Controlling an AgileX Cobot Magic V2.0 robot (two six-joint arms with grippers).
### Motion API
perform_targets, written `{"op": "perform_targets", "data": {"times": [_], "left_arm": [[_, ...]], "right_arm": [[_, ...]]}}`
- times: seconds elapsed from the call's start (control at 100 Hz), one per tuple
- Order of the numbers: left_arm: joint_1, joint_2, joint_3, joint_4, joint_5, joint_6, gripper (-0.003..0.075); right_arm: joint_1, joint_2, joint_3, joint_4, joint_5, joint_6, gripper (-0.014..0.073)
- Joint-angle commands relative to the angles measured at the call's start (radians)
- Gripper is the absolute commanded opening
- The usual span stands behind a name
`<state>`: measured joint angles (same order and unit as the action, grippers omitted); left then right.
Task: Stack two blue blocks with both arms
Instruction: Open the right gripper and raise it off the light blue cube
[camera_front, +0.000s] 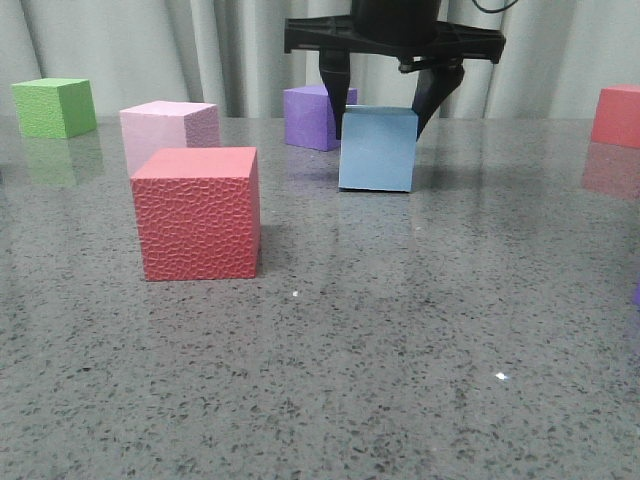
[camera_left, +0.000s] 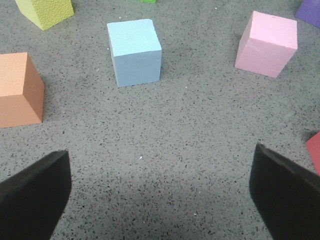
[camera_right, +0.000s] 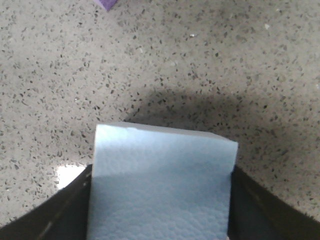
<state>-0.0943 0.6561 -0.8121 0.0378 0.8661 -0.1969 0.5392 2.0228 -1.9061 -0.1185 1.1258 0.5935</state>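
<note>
Grey speckled desk (camera_front: 400, 340) carries a red cube (camera_front: 198, 213) near its middle, while toward the far edge the right gripper (camera_front: 388, 100) clamps one blue block (camera_front: 377, 148), and the left gripper (camera_left: 160, 192), jaws apart, faces the other block (camera_left: 134, 52).

Speckled grey table (camera_front: 400, 380), pale pleated curtain (camera_front: 150, 50)

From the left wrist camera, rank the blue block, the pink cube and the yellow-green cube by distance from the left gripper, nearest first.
1. Blue block: ahead of the open left gripper, toward the orange cube's side.
2. Pink cube: ahead, off toward the other finger's side, a bit farther than the blue one.
3. Yellow-green cube: farthest, beyond the orange cube.
</note>
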Motion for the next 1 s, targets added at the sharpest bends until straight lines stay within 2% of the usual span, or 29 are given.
{"op": "perform_targets", "data": {"times": [0.0, 0.09, 0.17, 0.44, 0.67, 0.8, 0.99], "left_arm": [[0.002, 0.006, -0.037, -0.006, -0.066, -0.002, 0.0692], [0.002, 0.006, -0.037, -0.006, -0.066, -0.002, 0.0692], [0.002, 0.006, -0.037, -0.006, -0.066, -0.002, 0.0692], [0.002, 0.006, -0.037, -0.006, -0.066, -0.002, 0.0692], [0.002, 0.006, -0.037, -0.006, -0.066, -0.002, 0.0692], [0.002, 0.006, -0.037, -0.006, -0.066, -0.002, 0.0692], [0.002, 0.006, -0.037, -0.006, -0.066, -0.002, 0.0692]], "right_arm": [[-0.001, -0.047, -0.03, -0.011, -0.016, 0.001, 0.0489], [-0.001, -0.047, -0.03, -0.011, -0.009, 0.001, 0.0584], [-0.001, -0.049, -0.03, -0.011, -0.007, 0.001, 0.062], [-0.001, -0.056, -0.044, -0.012, 0.005, 0.001, 0.0623], [-0.001, -0.058, -0.16, -0.032, 0.093, -0.001, 0.0623], [-0.001, -0.074, -0.231, -0.049, 0.138, -0.056, 0.0623], [-0.002, -0.138, -0.237, -0.068, 0.137, -0.117, 0.0623]]}}
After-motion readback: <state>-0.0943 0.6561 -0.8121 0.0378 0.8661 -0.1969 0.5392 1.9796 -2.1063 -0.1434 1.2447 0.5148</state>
